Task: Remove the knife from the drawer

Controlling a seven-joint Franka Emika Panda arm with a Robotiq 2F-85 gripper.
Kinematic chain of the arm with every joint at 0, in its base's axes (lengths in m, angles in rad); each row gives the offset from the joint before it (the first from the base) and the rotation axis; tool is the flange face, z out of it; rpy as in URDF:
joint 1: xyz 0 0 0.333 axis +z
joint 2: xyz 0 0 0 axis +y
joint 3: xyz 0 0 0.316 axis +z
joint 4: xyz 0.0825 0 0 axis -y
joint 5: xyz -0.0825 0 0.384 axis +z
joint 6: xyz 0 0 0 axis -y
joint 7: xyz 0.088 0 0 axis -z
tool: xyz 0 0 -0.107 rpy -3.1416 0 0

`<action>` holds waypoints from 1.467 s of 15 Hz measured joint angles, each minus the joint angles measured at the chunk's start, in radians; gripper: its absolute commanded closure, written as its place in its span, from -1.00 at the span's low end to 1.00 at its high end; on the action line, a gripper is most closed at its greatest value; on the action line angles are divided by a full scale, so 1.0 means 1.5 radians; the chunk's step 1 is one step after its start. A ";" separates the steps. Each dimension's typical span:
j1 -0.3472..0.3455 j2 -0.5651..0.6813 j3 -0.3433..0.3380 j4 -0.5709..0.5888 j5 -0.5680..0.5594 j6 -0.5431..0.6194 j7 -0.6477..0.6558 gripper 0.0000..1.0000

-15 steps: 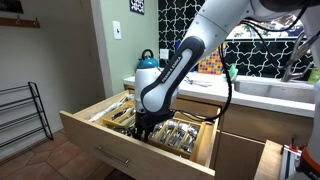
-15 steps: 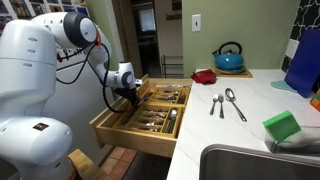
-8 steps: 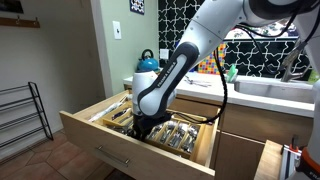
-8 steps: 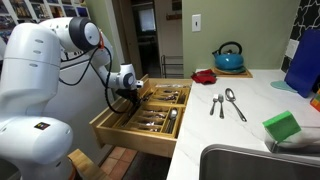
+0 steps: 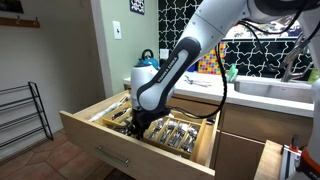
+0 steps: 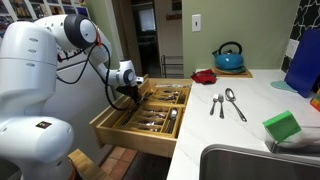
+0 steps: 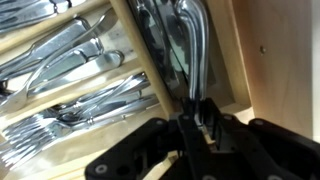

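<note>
The wide light-wood drawer [image 5: 108, 148] stands pulled open, with wooden dividers and cutlery inside; it also shows in the other exterior view [image 6: 128, 130]. My gripper [image 5: 140, 124] [image 6: 129, 94] is down inside the drawer at one end compartment. In the wrist view my gripper [image 7: 200, 125] is shut on the end of a long metal knife [image 7: 194, 58] that lies along the compartment with other knives. Forks and spoons [image 7: 70, 100] fill the neighbouring compartments beyond a divider [image 7: 133, 50].
On the white counter lie a fork and spoon [image 6: 226, 103], a green sponge [image 6: 283, 126], a red item [image 6: 205, 75] and a blue kettle [image 6: 229, 57]. A sink [image 6: 250, 160] is at the front. A wire rack [image 5: 22, 115] stands on the floor. A light-wood stand is beside the drawer.
My gripper has risen slightly and shifted a little within the drawer, and has now shut on the knife. The drawer and the counter items have not moved.
</note>
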 measured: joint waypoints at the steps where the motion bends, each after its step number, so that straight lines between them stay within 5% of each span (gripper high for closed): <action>1: 0.004 -0.017 -0.004 -0.001 -0.012 -0.013 0.001 0.91; 12: -0.047 -0.187 0.001 0.037 -0.181 -0.322 -0.101 0.91; 17: -0.110 -0.194 -0.005 0.056 -0.258 -0.354 -0.120 0.91; 18: -0.121 -0.194 -0.007 0.056 -0.272 -0.355 -0.119 0.64; 22: -0.140 -0.194 -0.011 0.056 -0.297 -0.355 -0.106 0.64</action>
